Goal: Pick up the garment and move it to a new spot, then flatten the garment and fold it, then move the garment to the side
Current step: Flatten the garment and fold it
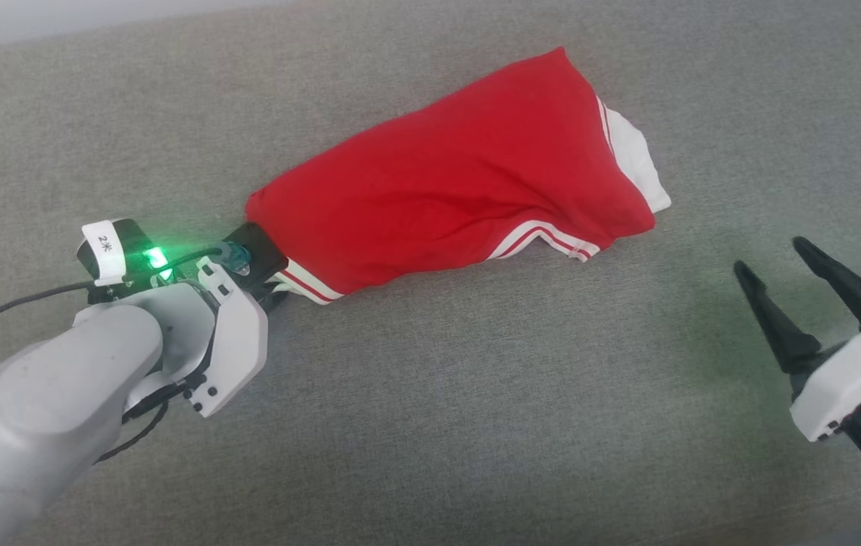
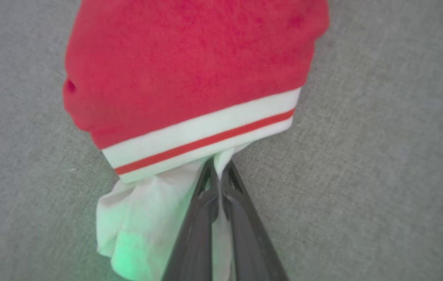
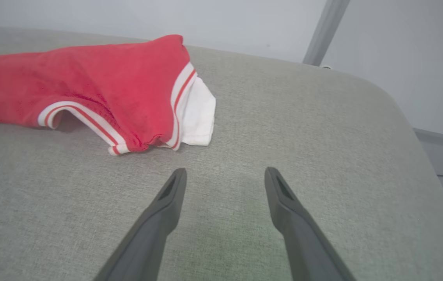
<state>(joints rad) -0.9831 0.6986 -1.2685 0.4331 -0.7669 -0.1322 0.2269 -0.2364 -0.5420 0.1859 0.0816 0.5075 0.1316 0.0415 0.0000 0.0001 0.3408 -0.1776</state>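
Head view, padded surface [image 1: 476, 394]: grey, carries all.
Garment [image 1: 461, 174]: bunched lengthwise, mid-surface.
Left gripper [image 2: 217, 168]: clamped on white sleeve end.
Right gripper [image 3: 225, 175]: fingers apart, empty.
Risk: thin one-point pinch could slip on lifting.

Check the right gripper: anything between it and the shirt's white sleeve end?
Nothing visible. Bare grey cushion alone lies between the open right gripper and the near white sleeve end of the garment. The left gripper is shut on its opposite white end.
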